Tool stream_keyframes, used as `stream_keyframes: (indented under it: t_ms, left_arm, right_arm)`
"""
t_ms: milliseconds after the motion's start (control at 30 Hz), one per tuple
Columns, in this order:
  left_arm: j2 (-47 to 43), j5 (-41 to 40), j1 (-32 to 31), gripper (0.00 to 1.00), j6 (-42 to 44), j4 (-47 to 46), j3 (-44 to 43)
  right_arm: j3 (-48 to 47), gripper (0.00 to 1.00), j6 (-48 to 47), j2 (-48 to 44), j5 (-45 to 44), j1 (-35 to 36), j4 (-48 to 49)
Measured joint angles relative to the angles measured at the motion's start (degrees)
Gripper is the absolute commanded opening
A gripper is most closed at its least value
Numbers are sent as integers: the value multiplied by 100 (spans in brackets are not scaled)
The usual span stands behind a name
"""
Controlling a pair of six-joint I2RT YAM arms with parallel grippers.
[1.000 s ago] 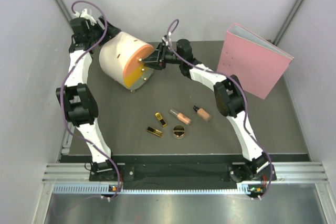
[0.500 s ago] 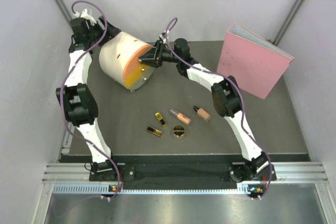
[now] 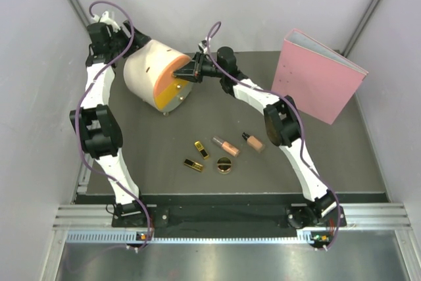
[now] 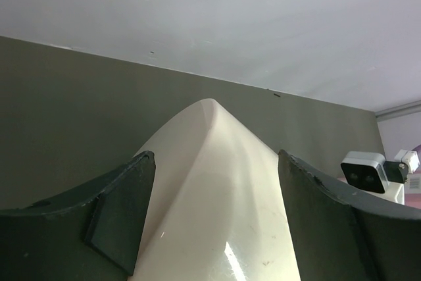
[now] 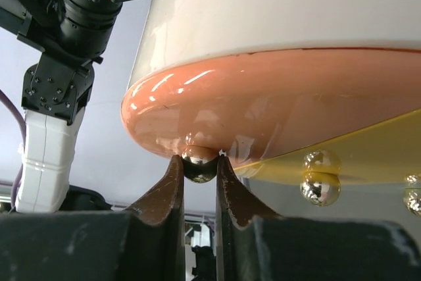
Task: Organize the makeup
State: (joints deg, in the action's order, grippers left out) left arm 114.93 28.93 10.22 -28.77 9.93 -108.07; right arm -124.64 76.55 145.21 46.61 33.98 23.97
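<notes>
The makeup lies loose on the dark table [image 3: 131,156]: two gold-and-black lipstick cases [image 3: 201,149] [image 3: 193,164], a round gold compact [image 3: 225,165], and two peach bottles [image 3: 226,146] [image 3: 252,141]. Behind them stands the cream drawer box [image 3: 148,70], which is not makeup. My right gripper [image 3: 191,70] [image 5: 199,166] is shut on the small gold knob [image 5: 199,161] of the box's orange front [image 5: 283,103]. My left gripper [image 3: 128,45] [image 4: 214,215] is open, its jaws wide over the back of the cream box [image 4: 217,195].
A pink binder [image 3: 318,76] stands at the back right. A yellow drawer front [image 5: 375,153] with another gold knob [image 5: 320,176] sits below the orange one. Grey walls close in the table at the left, back and right.
My right gripper has shifted slightly up and left along the box's front onto the knob. The left arm and the makeup have not moved.
</notes>
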Motion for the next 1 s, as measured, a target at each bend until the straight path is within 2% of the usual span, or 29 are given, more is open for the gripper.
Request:
stream_keyframes:
  t_ms: [300,1000]
  left_arm:
    - [-2,4,-2,80,0,0,20]
    - [-2,-2,-7,80,37,35,63]
  right_arm:
    - [116,0,-116,-48,2,-11,2]
    - [1650,0,-863,-1215,125,-175,-378]
